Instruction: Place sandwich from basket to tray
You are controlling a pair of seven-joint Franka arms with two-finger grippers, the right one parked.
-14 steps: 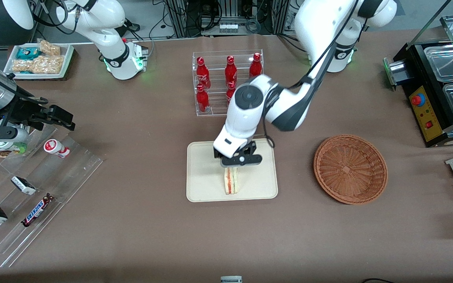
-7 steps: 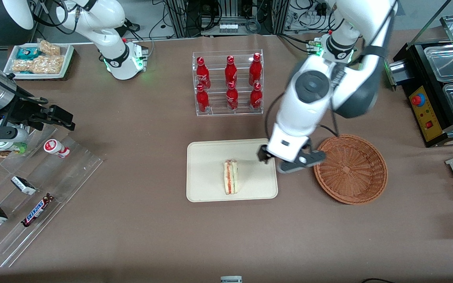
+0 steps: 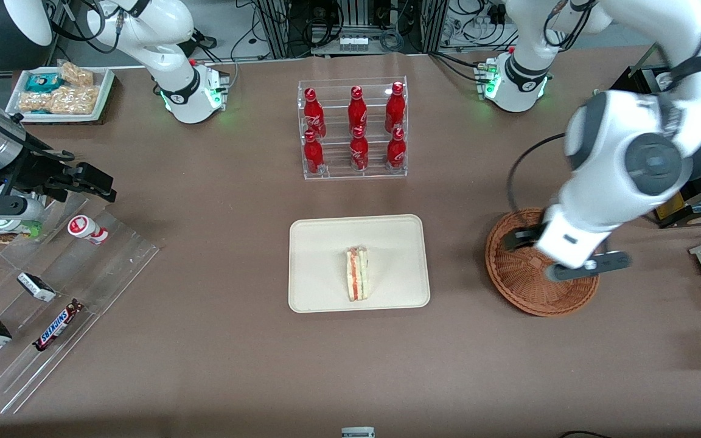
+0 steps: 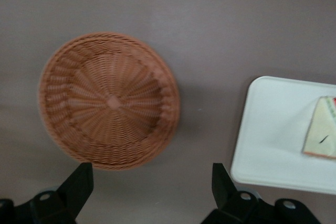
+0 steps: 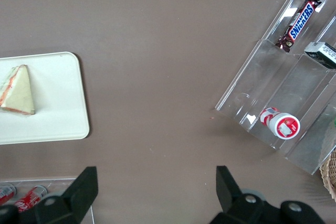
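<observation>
Pale bread with orange-red and green filling along its cut edge marks the sandwich (image 3: 357, 274), which lies on the cream tray (image 3: 320, 286) near its middle, free of any grip. Well apart from the tray, toward the working arm's end of the bench (image 3: 235, 365), sits the reddish-brown woven basket (image 3: 518, 292) with nothing in it. The left gripper (image 3: 566, 255) hangs above the basket, open, its two dark fingers (image 4: 77, 184) spread wide and holding nothing.

Brown matte covering spreads over the whole bench. Farther from the front camera than the tray stands a clear rack of red bottles (image 3: 353, 128). Toward the parked arm's end lie clear acrylic racks (image 3: 83, 274) with snack bars, and a white tray of snack packets (image 3: 61, 91).

From the left wrist camera the basket's spiral weave and one end of the tray show. The right wrist camera shows the sandwich's broad triangular face (image 5: 17, 90), which the front camera shows only edge-on.
</observation>
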